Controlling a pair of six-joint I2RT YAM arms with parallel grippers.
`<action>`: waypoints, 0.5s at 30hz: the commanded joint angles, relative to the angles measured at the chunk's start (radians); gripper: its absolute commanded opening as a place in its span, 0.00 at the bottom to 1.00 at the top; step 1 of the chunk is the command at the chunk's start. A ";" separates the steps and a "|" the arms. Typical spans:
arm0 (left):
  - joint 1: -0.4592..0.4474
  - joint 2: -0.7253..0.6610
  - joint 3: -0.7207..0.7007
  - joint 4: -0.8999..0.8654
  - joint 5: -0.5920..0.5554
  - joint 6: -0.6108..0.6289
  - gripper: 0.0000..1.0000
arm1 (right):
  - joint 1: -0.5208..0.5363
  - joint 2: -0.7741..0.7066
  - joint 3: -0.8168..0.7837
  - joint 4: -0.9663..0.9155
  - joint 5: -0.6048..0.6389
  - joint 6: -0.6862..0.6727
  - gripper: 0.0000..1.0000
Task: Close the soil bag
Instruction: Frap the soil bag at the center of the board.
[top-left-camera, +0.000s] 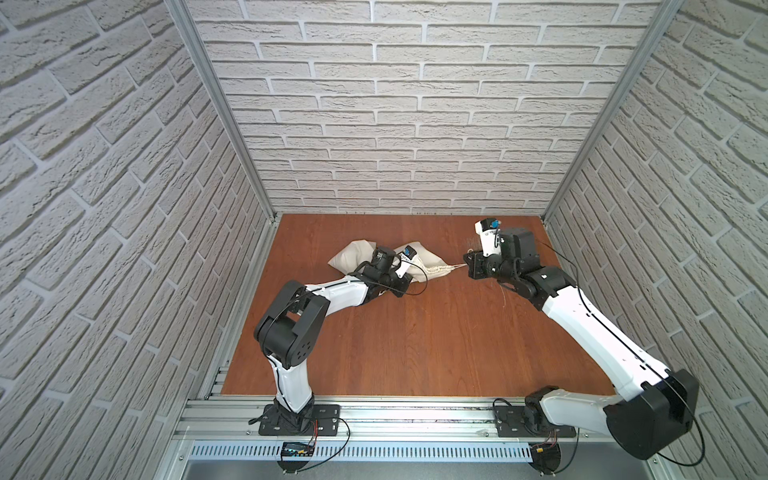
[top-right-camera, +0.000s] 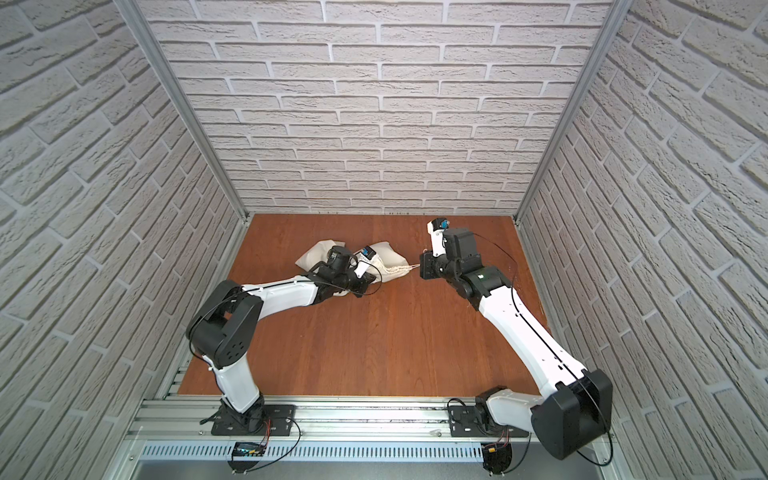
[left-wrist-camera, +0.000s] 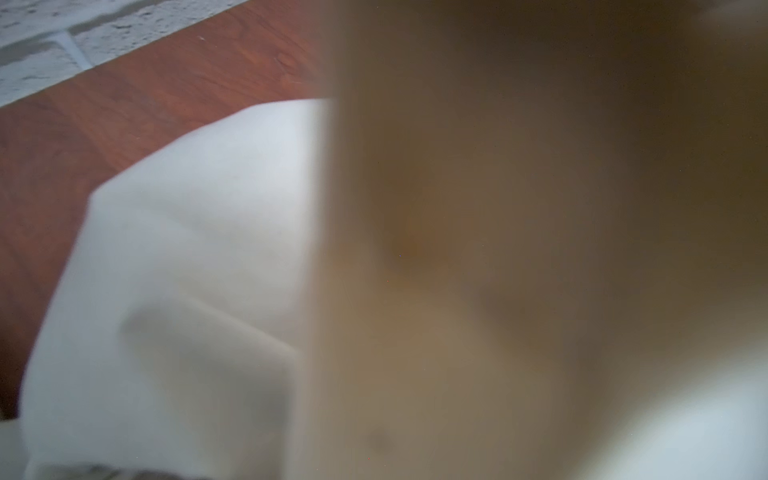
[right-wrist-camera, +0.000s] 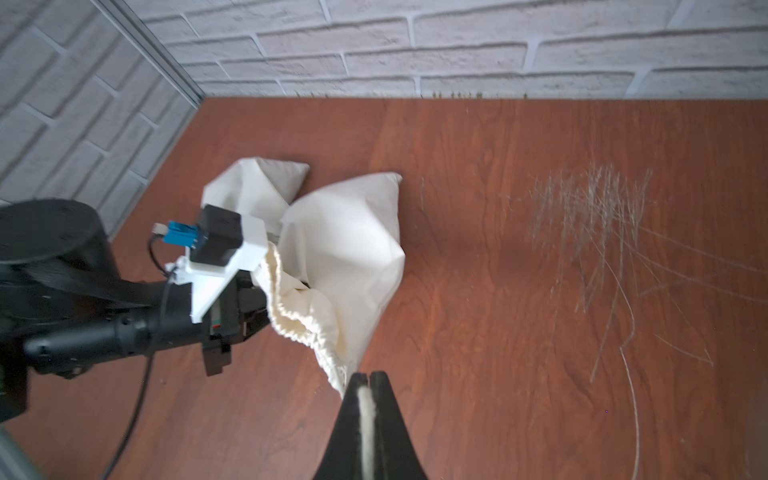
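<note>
- Our right hand (right-wrist-camera: 368, 376) pinches the cord (right-wrist-camera: 366, 411); the bag (right-wrist-camera: 353, 232) lies just ahead of it.
- Our left hand (right-wrist-camera: 249, 301) is at the bag's mouth (right-wrist-camera: 297, 328); we cannot tell its grip.
- We should pull the cord straight away from the bag, steadily.

Bare tabletop (top-left-camera: 415, 340) up front; soil bag (top-left-camera: 347, 257), taut cord (top-left-camera: 456, 266) behind.

Bright even light, soft shadows, bowed edges, soil bag (left-wrist-camera: 178, 270) blurred in left wrist view
</note>
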 joint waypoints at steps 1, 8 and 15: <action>0.015 -0.088 -0.091 0.095 -0.171 -0.054 0.25 | 0.008 -0.031 0.009 0.160 -0.027 0.033 0.03; -0.103 -0.291 -0.118 0.107 -0.272 0.017 0.58 | 0.068 0.016 0.060 0.178 -0.046 0.038 0.03; -0.221 -0.361 -0.054 0.140 -0.230 0.090 0.68 | 0.084 0.015 0.058 0.203 -0.049 0.064 0.03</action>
